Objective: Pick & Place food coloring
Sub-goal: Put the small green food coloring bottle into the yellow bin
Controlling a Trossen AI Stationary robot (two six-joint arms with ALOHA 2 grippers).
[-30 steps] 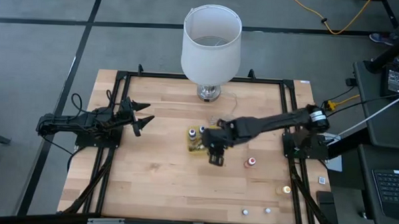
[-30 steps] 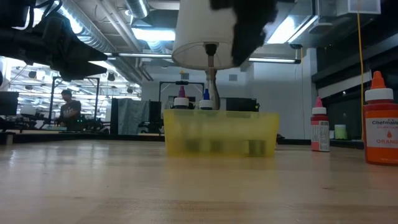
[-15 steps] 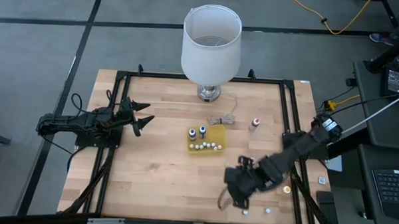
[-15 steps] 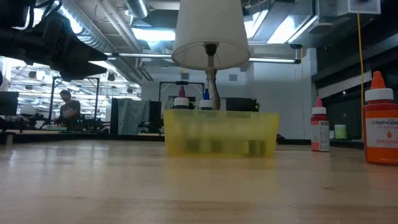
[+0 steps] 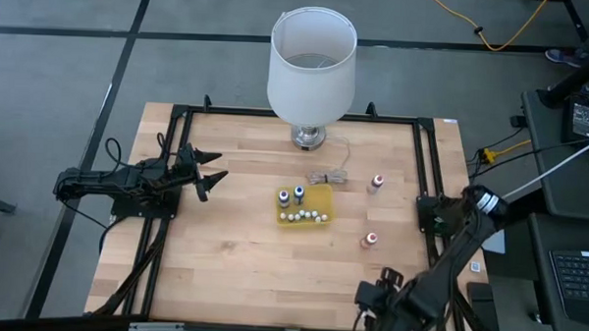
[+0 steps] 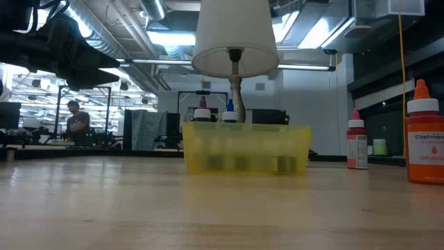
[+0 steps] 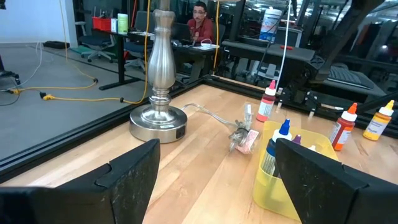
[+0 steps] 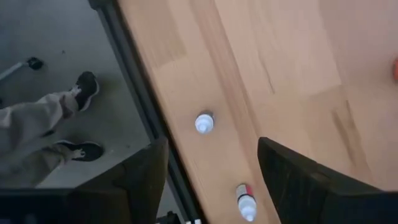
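The food coloring bottles are scattered. Several stand in the yellow tray (image 5: 306, 205), white and blue tops up (image 6: 229, 110). Two red-topped ones (image 5: 377, 181) (image 5: 370, 240) stand on the table to the tray's right. An orange one (image 6: 424, 139) shows in the low view. My right gripper (image 5: 373, 304) is open at the table's near edge, right of centre, above a white-topped bottle (image 8: 204, 122) and a second bottle (image 8: 245, 202); it touches neither. My left gripper (image 5: 214, 177) waits open at the table's left side.
A lamp with a big white shade (image 5: 313, 63) stands at the far edge, its cord (image 5: 331, 175) bundled on the table. A black frame rail (image 8: 134, 93) runs along the near edge. A person's legs and shoes (image 8: 62, 137) stand on the floor beyond it.
My right gripper has swung from over the yellow tray toward the table's near edge, ending low at the near right over the two small bottles. The tray and the bottles have stayed where they were.
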